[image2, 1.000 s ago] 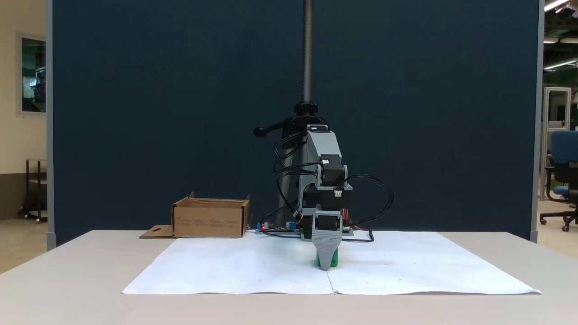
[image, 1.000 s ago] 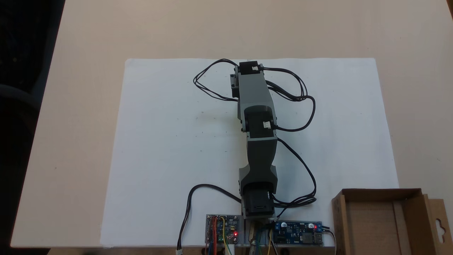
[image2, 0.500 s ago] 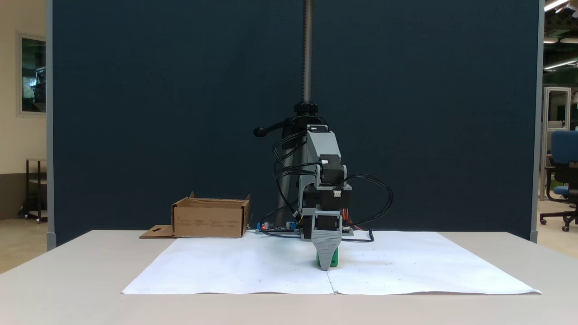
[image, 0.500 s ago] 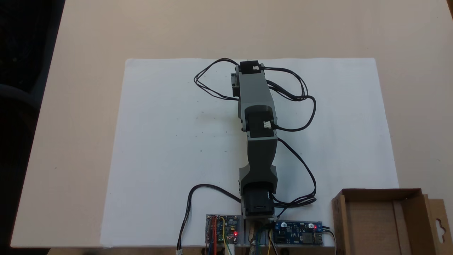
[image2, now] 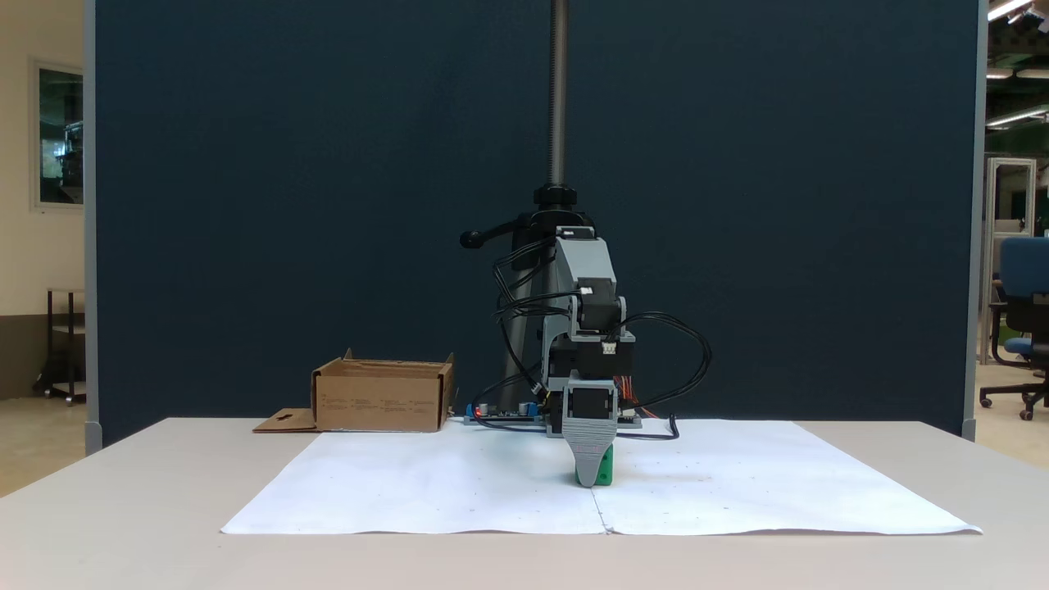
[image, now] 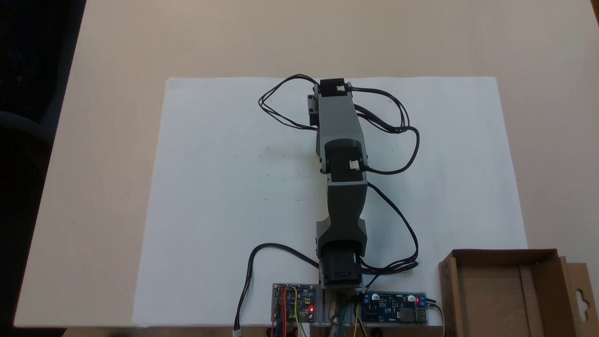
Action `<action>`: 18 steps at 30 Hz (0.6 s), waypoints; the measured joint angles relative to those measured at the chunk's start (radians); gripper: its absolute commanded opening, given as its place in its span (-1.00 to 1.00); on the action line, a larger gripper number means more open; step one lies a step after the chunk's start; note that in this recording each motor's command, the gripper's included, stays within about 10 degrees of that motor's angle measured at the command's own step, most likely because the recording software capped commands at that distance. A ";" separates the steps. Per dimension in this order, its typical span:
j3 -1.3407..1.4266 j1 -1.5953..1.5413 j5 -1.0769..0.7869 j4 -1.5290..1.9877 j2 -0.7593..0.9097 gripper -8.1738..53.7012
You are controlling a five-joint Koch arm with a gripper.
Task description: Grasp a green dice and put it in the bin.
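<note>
The green dice rests low over the white paper in the middle of the table. My gripper points straight down at it. A broad grey jaw stands in front of the dice and covers its left half. The other jaw lies behind, so I cannot tell whether the grip is closed. In a fixed view from above, the stretched arm covers what lies under the wrist. The bin, a brown cardboard box, stands at the lower right beside the arm's base, and at the back left in the front fixed view.
Two circuit boards with lit red lights sit by the arm's base. Black cables loop out on both sides of the arm. A dark pole rises behind it. The paper lies open on both sides.
The wrist has shifted slightly to the right. Less of the dice's left side shows beside the jaw than before.
</note>
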 measured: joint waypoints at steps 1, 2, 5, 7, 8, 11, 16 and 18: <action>0.000 0.000 0.000 -0.002 0.000 -0.34; 0.000 0.006 0.000 0.000 0.000 -0.34; 0.000 0.014 0.000 0.000 0.006 -0.34; 0.002 0.031 0.000 0.000 0.015 -0.34; 0.002 0.043 0.000 -0.002 0.023 -0.34; 0.003 0.075 0.000 -0.009 0.072 -0.34; -0.058 0.193 0.000 -0.034 0.104 -0.34; -0.144 0.261 0.000 -0.040 0.106 -0.34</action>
